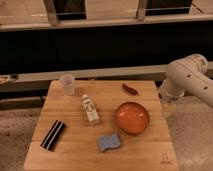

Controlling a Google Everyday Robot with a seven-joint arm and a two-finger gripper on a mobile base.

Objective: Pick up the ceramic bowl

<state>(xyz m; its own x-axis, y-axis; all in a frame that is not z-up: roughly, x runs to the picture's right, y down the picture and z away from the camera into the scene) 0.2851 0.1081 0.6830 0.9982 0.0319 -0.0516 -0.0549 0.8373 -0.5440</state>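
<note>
**Bowl on the counter, arm off to the side**

So the ceramic bowl (133, 118) is sitting upright on the right half of the wooden counter (75, 152), orange-red and glossy, nothing touching it. Blue sponge (109, 142) lies just beside it, toward the front-left. A small white bottle (90, 109) is on its side near the middle, left of the bowl. Translucent cup (67, 84) stands at the back-left, and a little red thing that looks like a chili pepper (130, 89) lies behind the bowl near the back edge. A black bar-shaped object (53, 135) sits front-left, at an angle.

The white robot arm (187, 77) pokes in by the counter's right edge. The gripper itself is in view on that side, jaws spread wide.
</note>
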